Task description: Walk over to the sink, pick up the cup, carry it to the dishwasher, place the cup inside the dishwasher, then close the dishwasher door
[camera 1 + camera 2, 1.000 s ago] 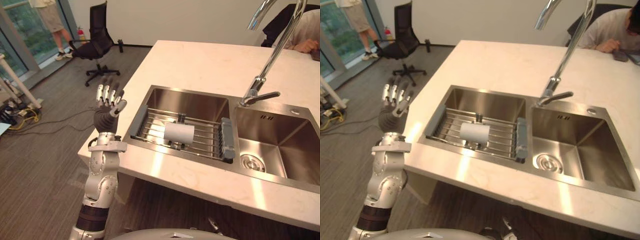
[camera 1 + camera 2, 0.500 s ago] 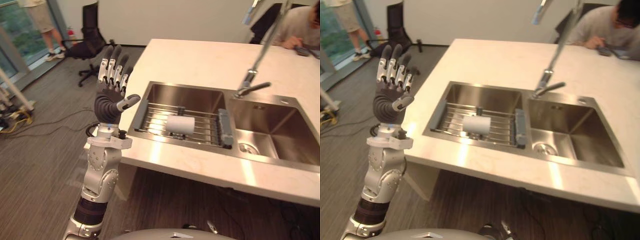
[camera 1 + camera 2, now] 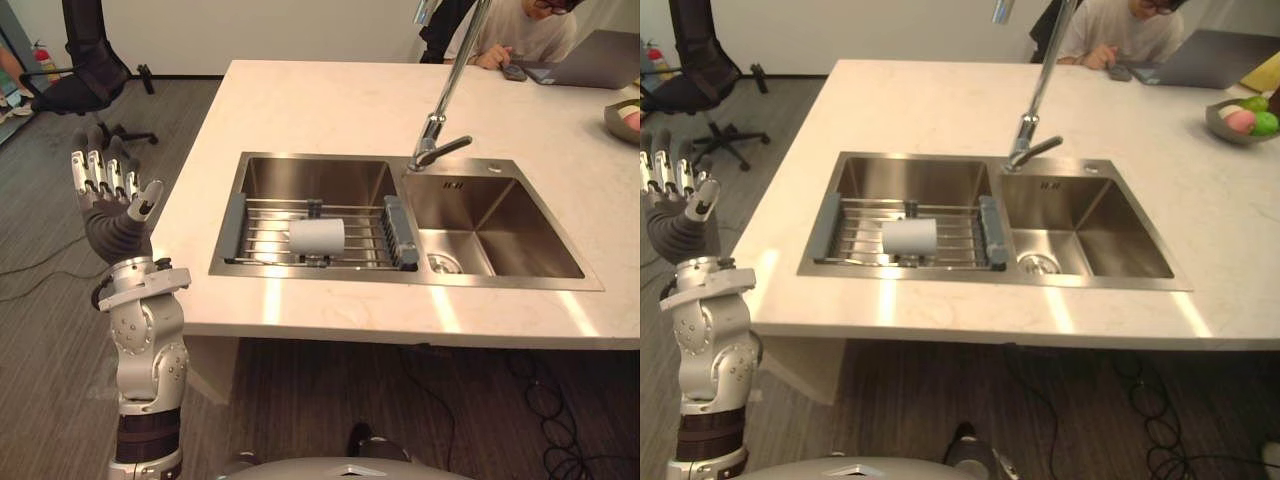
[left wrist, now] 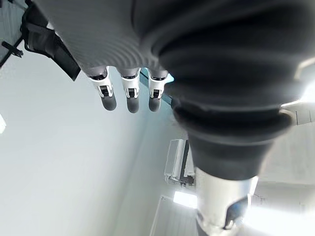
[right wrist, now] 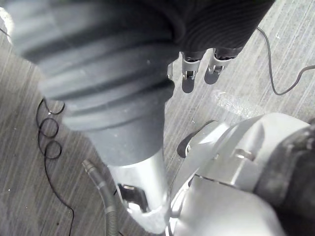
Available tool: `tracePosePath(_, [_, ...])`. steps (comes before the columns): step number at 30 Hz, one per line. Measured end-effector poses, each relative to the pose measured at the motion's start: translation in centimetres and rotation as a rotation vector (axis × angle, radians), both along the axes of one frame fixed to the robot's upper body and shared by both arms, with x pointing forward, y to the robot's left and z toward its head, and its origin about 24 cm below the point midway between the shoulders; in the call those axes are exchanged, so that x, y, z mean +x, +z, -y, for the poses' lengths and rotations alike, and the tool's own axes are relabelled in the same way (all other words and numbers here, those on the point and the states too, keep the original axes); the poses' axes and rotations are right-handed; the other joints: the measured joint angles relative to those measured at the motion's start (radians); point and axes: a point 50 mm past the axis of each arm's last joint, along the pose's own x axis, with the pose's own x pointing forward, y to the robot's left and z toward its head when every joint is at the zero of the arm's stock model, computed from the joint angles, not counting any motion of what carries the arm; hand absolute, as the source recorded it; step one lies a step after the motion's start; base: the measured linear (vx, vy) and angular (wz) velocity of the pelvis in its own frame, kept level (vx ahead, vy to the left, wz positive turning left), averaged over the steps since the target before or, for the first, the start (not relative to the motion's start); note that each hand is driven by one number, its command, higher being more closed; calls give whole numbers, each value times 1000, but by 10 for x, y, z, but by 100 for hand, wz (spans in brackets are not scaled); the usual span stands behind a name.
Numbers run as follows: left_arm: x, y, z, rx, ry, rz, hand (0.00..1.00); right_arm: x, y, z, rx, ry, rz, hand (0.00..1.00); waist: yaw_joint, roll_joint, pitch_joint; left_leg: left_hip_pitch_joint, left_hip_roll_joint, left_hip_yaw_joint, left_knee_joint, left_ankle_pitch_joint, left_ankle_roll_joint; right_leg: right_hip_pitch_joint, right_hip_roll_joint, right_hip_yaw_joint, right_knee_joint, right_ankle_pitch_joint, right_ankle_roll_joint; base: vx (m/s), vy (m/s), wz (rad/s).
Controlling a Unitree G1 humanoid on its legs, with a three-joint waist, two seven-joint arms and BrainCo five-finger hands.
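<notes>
At sink (image 3: 470,205); approach about done. Cup (image 3: 316,236) on its side on rack (image 3: 262,245) in left basin, untouched. Left hand (image 3: 110,215) raised, fingers straight, empty; right hand (image 5: 221,19) relaxed, empty. Pickup onward pending.

Office kitchen, sink (image 3: 310,178), swivel chair (image 3: 85,70), laptop (image 3: 598,58)

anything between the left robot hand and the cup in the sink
Nothing visible. The left robot hand is raised open, left of the counter; the cup lies on its side on the wire rack in the left basin, uncovered.
</notes>
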Motion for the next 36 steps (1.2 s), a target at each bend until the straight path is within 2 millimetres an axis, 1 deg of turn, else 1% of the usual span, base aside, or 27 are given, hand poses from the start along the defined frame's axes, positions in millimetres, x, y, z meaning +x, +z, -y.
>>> tracePosePath(2, [4,-13,-2,-44,32,-61,0,-1,1,5,-14,-3,-5,0,-17,19,12,-22,7,-20,0,7,-5,0,8,-36,-9,0,-6,-59,-82,25])
tracePosePath(3, [5,-16,-3,-51,37,-71,0,-1,1,7,-19,-7,-6,0,-20,27,17,-25,8,-22,-2,8,-4,1,10,-45,-14,2,-9,-59,-77,19])
tracePosePath(4, [8,-22,-3,-55,39,-91,0,-2,2,12,-31,-16,-9,0,-21,43,26,-28,8,-24,-15,10,-1,1,15,-50,-22,5,-14,-50,-51,5])
tracePosePath(5, [9,-25,-3,-56,39,-100,0,-3,3,14,-35,-27,-10,0,-22,48,28,-27,5,-24,-28,14,4,2,15,-51,-26,7,-17,-78,-58,7])
tracePosePath(6, [12,-28,1,-54,22,-106,0,-9,4,19,-34,-80,-15,0,-25,50,30,-21,-7,-28,-70,38,13,2,10,-58,-38,15,-21,-54,-39,12])
tracePosePath(7, [14,-27,5,-52,7,-102,0,-12,4,21,-36,-100,-17,0,-28,52,29,-20,-13,-35,-89,52,15,4,8,-64,-45,23,-16,-39,-40,31])
tracePosePath(8, [19,-21,14,-45,-30,-82,0,-17,4,23,-39,-139,-19,0,-32,54,27,-22,-25,-52,-120,82,17,8,5,-82,-63,36,-13,15,-23,35])
tracePosePath(9, [21,-17,18,-37,-47,-67,0,-18,4,24,-40,-160,-17,0,-32,56,26,-21,-34,-62,-142,100,19,10,2,-87,-80,48,-12,21,-18,38])
tracePosePath(10, [23,-13,22,-20,-56,-53,0,-19,5,26,-42,-190,-8,0,-32,63,21,-20,-41,-72,-161,116,20,15,1,-95,-106,64,-10,23,6,24])
tracePosePath(11, [23,-11,24,-17,-64,-46,0,-18,5,27,-38,-220,9,0,-28,61,23,-17,-44,-72,-171,125,18,27,1,-103,-136,82,-9,14,17,17])
tracePosePath(14, [21,-11,28,-22,-85,-40,0,-12,6,25,-26,-239,35,0,-18,54,26,-3,-48,-71,-174,125,25,67,2,-112,-189,109,-2,-23,20,9])
tracePosePath(16, [17,-4,31,4,-119,7,0,-7,5,19,-17,-237,55,0,-11,50,26,-7,-51,-69,-173,114,35,82,3,-115,-219,123,-4,-61,24,2])
tracePosePath(18, [14,3,36,40,-156,50,0,-4,4,12,1,-225,75,0,-4,50,25,-6,-51,-66,-171,107,34,101,7,-116,-256,142,-7,-29,18,-4])
tracePosePath(19, [13,6,40,67,-174,62,0,-3,4,9,4,-212,80,0,-3,50,21,-5,-52,-64,-171,106,33,109,9,-115,-274,150,-6,11,18,-5])
tracePosePath(21, [14,7,49,126,-211,53,0,0,5,11,-9,-197,95,0,-3,54,17,-4,-52,-63,-173,106,32,108,9,-115,-277,152,-3,0,0,0])
tracePosePath(23, [17,5,66,225,-278,9,0,5,6,11,-23,-148,108,0,-4,56,7,-1,-51,-64,-173,113,21,107,11,-114,-279,154,-1,43,14,-2])
tracePosePath(24, [18,4,70,255,-291,-5,0,7,6,10,-22,-145,111,0,-5,56,5,-1,-52,-65,-173,113,20,106,11,-113,-279,157,-4,52,15,-1])
tracePosePath(26, [21,2,85,370,-329,-50,0,12,6,9,-22,-114,117,0,-4,54,-4,5,-54,-71,-174,114,19,106,10,-109,-279,159,-4,58,22,2])
tracePosePath(28, [24,0,96,472,-352,-81,0,15,6,9,-20,-103,120,0,-4,52,-9,5,-59,-74,-174,115,18,106,7,-107,-280,165,-3,18,11,1])
tracePosePath(30, [30,-2,107,654,-340,-131,0,18,7,13,-26,-100,126,0,-7,48,-14,5,-70,-76,-174,116,21,106,0,-104,-280,170,-2,0,0,0])
tracePosePath(33, [38,-7,113,832,-293,-188,0,17,7,14,-26,-103,117,0,-14,40,-22,4,-81,-78,-174,120,27,104,-11,-99,-280,175,2,-44,25,1])
tracePosePath(36, [46,-16,106,920,-222,-267,0,11,5,12,-10,-110,90,0,-24,25,-34,-1,-87,-72,-172,117,30,102,-14,-85,-281,179,7,-64,12,-9])
